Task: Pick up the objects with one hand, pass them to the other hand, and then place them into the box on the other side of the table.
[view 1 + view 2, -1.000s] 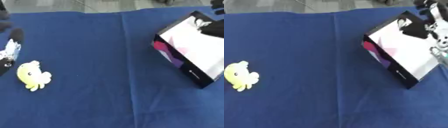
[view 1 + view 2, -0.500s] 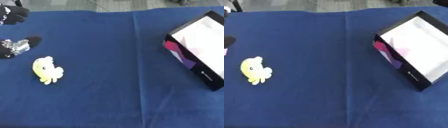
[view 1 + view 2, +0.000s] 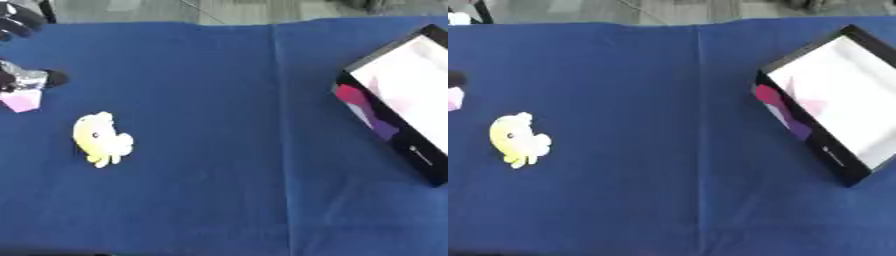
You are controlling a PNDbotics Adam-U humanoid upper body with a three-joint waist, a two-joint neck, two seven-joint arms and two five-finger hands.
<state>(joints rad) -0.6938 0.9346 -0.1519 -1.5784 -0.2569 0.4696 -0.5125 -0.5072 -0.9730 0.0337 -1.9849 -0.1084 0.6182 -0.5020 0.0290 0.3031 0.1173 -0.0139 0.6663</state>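
A yellow plush toy [image 3: 101,139] lies on the blue tablecloth at the left. My left hand [image 3: 24,79] shows at the left edge, up and to the left of the toy and apart from it. Its dark fingers [image 3: 17,24] are spread away from the thumb and hold nothing. A small pink shape [image 3: 19,100] sits just under the hand; I cannot make out what it is. The black box [image 3: 833,157] with a white inside lies tilted at the right, with something pink in it. My right hand is out of view.
The blue cloth [image 3: 667,100] covers the whole table, with a crease running down its middle. Grey floor shows beyond the far edge. A wide stretch of cloth separates the toy from the box.
The right hand, over the box a second ago, has left the view. The camera has turned left, so the toy and box sit further right and more of the left hand shows.
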